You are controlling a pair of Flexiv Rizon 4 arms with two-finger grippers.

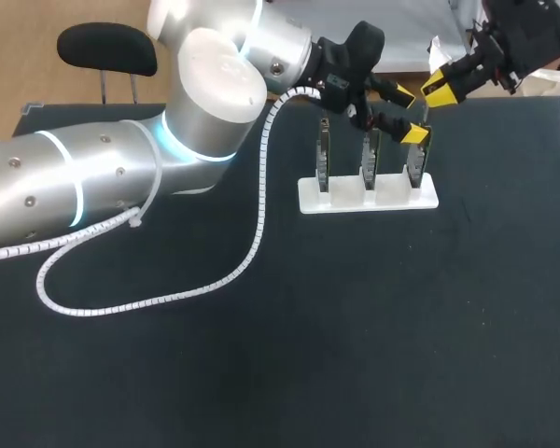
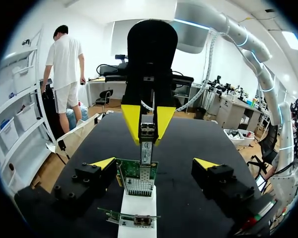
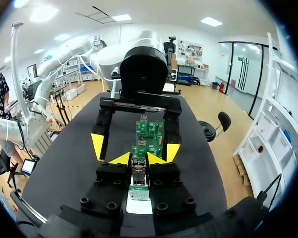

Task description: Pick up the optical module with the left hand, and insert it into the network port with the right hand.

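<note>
pinching the optical module [image 2: 147, 144], the right tool [image 3: 139, 158] sits at the network port [image 2: 146, 172], left tool [image 1: 409, 114] spread wide.

My left arm [image 1: 121, 177] is built of thick silver-grey round links with smooth matt shells and rounded joint caps. Pale blue glowing rings [image 1: 75, 187] mark the joints. I note small dark screws [image 1: 105, 139] set in the shell. A white spiral-wrapped cable [image 1: 259, 201] runs outside the arm to the black wrist housing [image 1: 350, 51]. The left claw [image 1: 409, 114] has two black blocky fingers [image 2: 87, 181] with round bolt heads and bright yellow wedge tips. My right arm [image 2: 248, 47] has the same silver tubes, pale rings and a white spiral cable alongside. The right claw [image 1: 439, 91] has a black body and yellow tips.
</note>
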